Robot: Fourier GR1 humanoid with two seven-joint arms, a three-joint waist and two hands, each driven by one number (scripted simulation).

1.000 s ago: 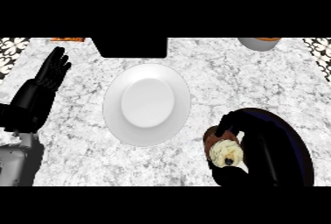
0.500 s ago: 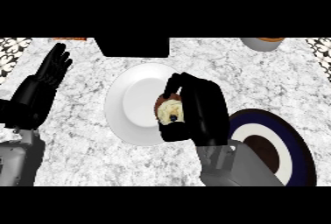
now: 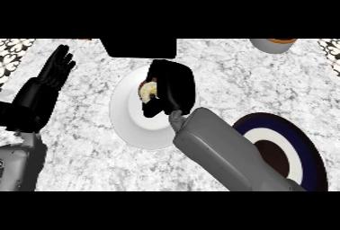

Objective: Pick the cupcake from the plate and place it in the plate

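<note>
White plate [image 3: 133, 130] is lying under the right hand [image 3: 174, 85], whose fingers are curling round the cupcake [image 3: 147, 90], holding it over the plate's far half, likely for setting down; the navy plate [image 3: 309, 148] is sitting near right; the left hand [image 3: 43, 90] is resting open at the left.

The worktop [image 3: 259, 85] looks like veined grey-white marble, smooth. The white plate [image 3: 129, 123] is smooth and matt (ceramic, by its look); the right forearm [image 3: 222, 150] smooth grey, plastic-like.
</note>
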